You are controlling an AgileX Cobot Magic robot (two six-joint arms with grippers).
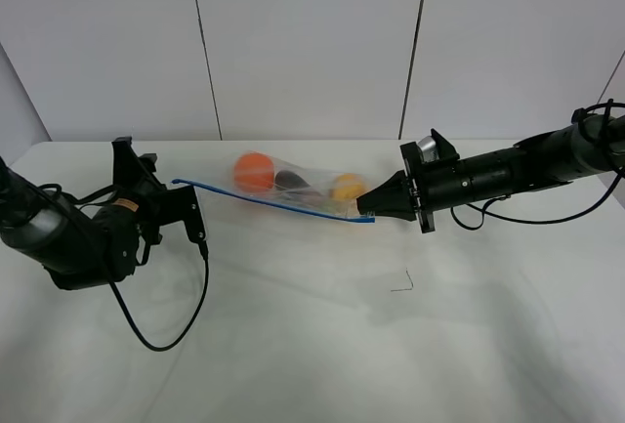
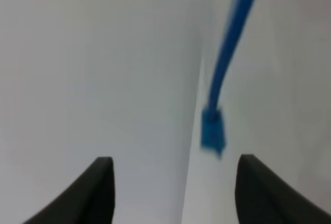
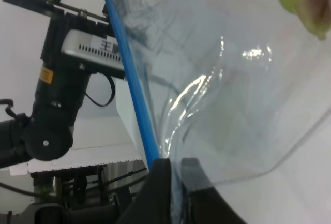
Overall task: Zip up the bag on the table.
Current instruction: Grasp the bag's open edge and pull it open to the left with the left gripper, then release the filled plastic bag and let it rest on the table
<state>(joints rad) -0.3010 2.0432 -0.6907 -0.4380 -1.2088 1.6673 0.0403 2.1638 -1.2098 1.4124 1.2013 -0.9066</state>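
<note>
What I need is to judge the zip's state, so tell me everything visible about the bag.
The bag is clear, crinkly plastic with a blue zip strip along its near edge. Through it show an orange, a dark eggplant and a yellow pear. It lies stretched across the far part of the white table. The right gripper pinches the strip's end; the open left gripper faces the other end without touching it. Whether the zip is sealed cannot be told.

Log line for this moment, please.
left gripper: open, facing zipper strip end | right gripper: shut on bag corner | zip: closure unreadable
</note>
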